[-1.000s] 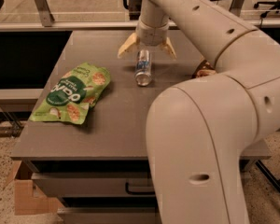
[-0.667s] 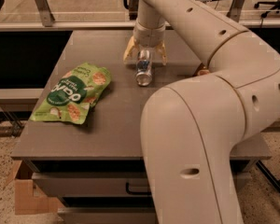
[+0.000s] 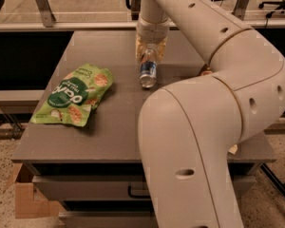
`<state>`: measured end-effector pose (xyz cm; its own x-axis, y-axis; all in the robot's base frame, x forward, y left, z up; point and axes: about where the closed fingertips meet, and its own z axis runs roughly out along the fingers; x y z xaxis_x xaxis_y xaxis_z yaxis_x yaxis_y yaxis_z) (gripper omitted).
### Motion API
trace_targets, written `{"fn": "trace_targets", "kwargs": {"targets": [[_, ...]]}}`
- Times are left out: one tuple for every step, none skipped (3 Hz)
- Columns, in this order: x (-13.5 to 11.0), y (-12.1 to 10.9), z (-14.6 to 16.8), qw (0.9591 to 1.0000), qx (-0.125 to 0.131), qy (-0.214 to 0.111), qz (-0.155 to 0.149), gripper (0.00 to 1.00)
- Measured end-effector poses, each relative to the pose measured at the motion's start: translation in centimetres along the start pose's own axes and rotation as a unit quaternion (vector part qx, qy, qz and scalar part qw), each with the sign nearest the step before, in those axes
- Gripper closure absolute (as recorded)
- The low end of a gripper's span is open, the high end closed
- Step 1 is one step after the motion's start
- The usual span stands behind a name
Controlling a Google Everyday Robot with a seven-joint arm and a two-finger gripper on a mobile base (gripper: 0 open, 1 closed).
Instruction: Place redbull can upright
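Note:
The redbull can (image 3: 148,73) is a slim blue and silver can lying on its side on the grey table (image 3: 109,137), just behind the middle, with one end towards the camera. My gripper (image 3: 150,52) comes down from above at the can's far end. Its yellowish fingers (image 3: 140,48) stand close on either side of that end and are still closing on it. The can's far end is partly hidden between the fingers.
A green snack bag (image 3: 74,96) lies flat on the table's left part. The arm's large white links (image 3: 204,127) cover the table's right side. A small orange thing (image 3: 206,71) peeks out behind the arm. A cardboard box (image 3: 26,198) sits on the floor at lower left.
The gripper's fingers, spread wide over the can a second ago, are closing in around the can's far end. The can and the bag lie where they were.

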<state>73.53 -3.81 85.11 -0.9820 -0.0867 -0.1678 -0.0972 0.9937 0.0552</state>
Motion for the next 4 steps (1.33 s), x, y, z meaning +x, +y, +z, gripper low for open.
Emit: {"fn": "trace_targets", "kwargs": {"targets": [[1.3, 0.7, -3.9, 0.9986, -0.016, -0.018, -0.048, 1.0], [3.8, 1.9, -9.7, 0.9824, -0.096, -0.076, -0.141, 1.0], [5.6, 2.7, -13.2, 0.9473, -0.201, -0.14, -0.207, 1.0], [6.9, 4.0, -15.6, 0.8995, -0.284, -0.198, -0.266, 1.0]]}}
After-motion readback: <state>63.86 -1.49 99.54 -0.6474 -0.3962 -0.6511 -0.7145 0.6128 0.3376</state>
